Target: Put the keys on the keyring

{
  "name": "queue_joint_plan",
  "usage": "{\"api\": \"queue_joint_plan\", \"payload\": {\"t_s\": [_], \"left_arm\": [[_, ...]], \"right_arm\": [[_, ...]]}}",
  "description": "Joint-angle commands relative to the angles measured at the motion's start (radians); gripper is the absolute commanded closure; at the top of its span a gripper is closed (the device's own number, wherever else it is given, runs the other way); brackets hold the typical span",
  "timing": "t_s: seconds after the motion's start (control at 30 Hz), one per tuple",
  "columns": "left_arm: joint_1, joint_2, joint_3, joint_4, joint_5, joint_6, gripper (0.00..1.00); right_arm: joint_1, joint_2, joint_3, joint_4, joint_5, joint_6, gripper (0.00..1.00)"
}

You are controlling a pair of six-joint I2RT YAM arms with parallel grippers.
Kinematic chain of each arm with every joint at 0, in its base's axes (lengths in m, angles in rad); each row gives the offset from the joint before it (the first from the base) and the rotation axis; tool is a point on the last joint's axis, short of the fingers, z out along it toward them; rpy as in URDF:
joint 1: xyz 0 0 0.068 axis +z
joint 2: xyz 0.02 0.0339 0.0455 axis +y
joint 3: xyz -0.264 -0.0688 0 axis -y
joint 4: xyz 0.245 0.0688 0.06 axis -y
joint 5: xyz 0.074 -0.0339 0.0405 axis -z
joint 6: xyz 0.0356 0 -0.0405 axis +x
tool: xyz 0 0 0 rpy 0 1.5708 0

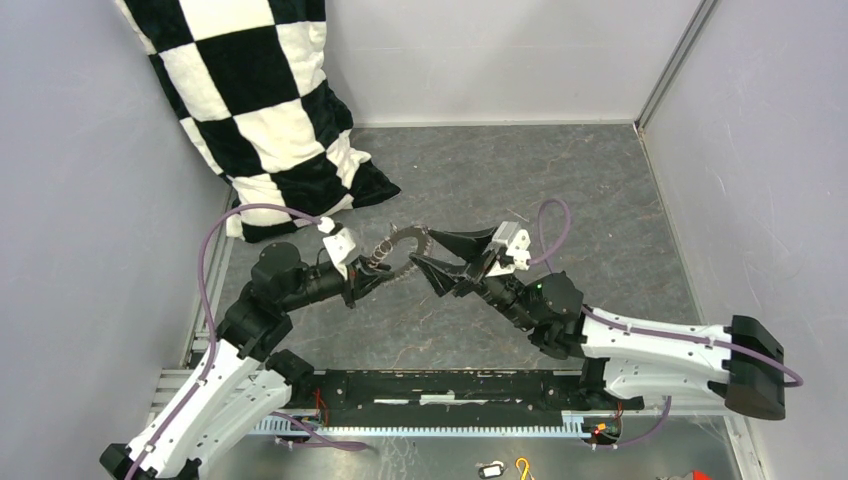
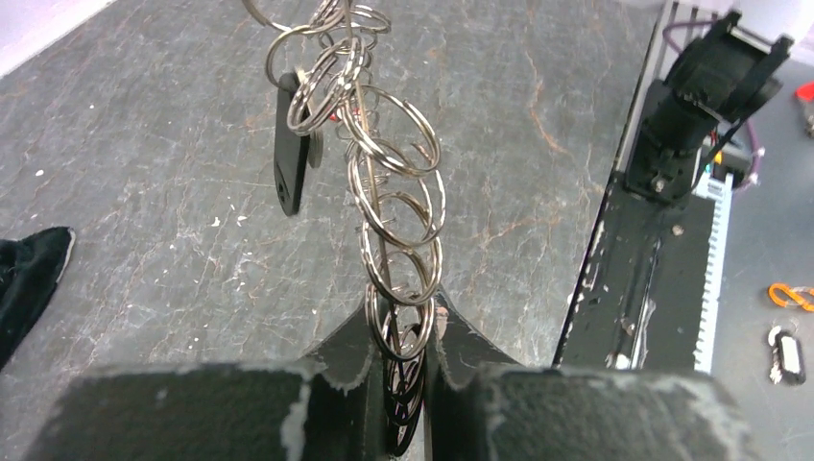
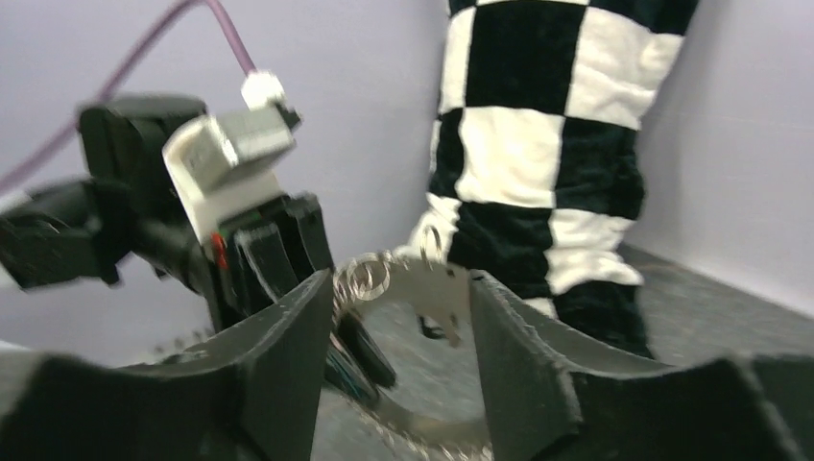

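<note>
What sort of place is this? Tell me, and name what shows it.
Probably a robot test cell in a lab: plain panel walls on an aluminium frame box in a grey tabletop, and a left arm and right arm are bolted to a black rail at its near edge.

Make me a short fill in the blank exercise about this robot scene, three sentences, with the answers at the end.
1. The left gripper is ____ on the large grey metal keyring fringed with small rings.
2. The right gripper, facing the keyring, has its jaws ____.
3. The soft cushion at the back is checked in black and ____.
Missing words: shut; open; white.
</note>
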Motion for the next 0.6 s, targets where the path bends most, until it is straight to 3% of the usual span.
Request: {"api": "queue_joint_plan", "payload": {"t_s": [0.0, 0.03, 0.07, 0.27, 0.43, 0.57], "left_arm": [[0.0, 0.032, 0.102, 0.109, -0.122, -0.209, 0.98], [-0.001, 0.051, 0.119, 0.124, -0.15, -0.252, 0.98], [0.001, 0.078, 0.139, 0.138, -0.165, -0.297, 0.98], [0.0, 0.22, 0.281, 0.222, -0.104, -0.547, 0.98], [0.001, 0.27, 0.355, 0.282, -0.085, -0.675, 0.98], [0.002, 0.287, 0.397, 0.229, -0.129, -0.763, 0.98]], "right_arm": [[-0.006, -0.113, 0.077, -0.27, 0.001, -0.202, 0.27], [-0.007, -0.142, 0.077, -0.325, -0.011, -0.25, 0.07], [-0.007, -0.169, 0.076, -0.371, -0.027, -0.302, 0.02], [-0.005, -0.261, 0.005, -0.462, -0.052, -0.505, 0.02], [-0.005, -0.259, -0.043, -0.393, 0.0, -0.613, 0.02], [0.013, -0.221, -0.07, -0.334, 0.058, -0.742, 0.02]]}}
